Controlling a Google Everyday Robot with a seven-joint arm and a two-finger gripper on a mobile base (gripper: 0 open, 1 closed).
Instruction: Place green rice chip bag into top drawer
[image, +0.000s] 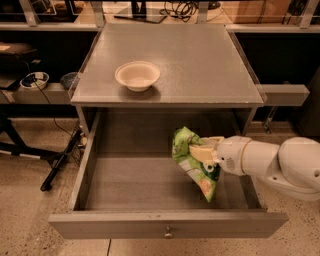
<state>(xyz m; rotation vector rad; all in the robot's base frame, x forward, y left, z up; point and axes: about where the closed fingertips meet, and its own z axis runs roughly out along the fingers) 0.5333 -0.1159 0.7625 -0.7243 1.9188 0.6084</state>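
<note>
A grey wooden cabinet (200, 60) is standing on a speckled floor (30, 200), seen from above and in front, with its flat top filling the upper middle of the view. Below the top, the top drawer (130, 175) is sitting pulled fully open toward the viewer, wide and shallow, showing a bare grey bottom across its left and middle. A white robot arm (280, 162) is reaching in from the right edge, passing over the drawer's right wall, with its rounded segments lying nearly level.

The green rice chip bag (197, 175) is hanging inside the open drawer, right of centre and below the level of the cabinet top. It is crinkled and bright green, with white lettering and a pale orange patch near its lower tip. The bag is tilting, its upper end toward the back of the drawer and its narrow lower corner pointing down toward the front right. Whether that corner is touching the drawer bottom cannot be told.

A cream-white bowl (137, 75) is resting upright on the cabinet top, left of centre, well apart from the bag.

The gripper (195, 150) is sitting at the arm's left end, over the drawer's right half. Its pale fingers (204, 151) are closing on the bag's upper part, pinching it.

A small round metal knob (168, 233) is sitting at the centre of the drawer's front panel.
</note>
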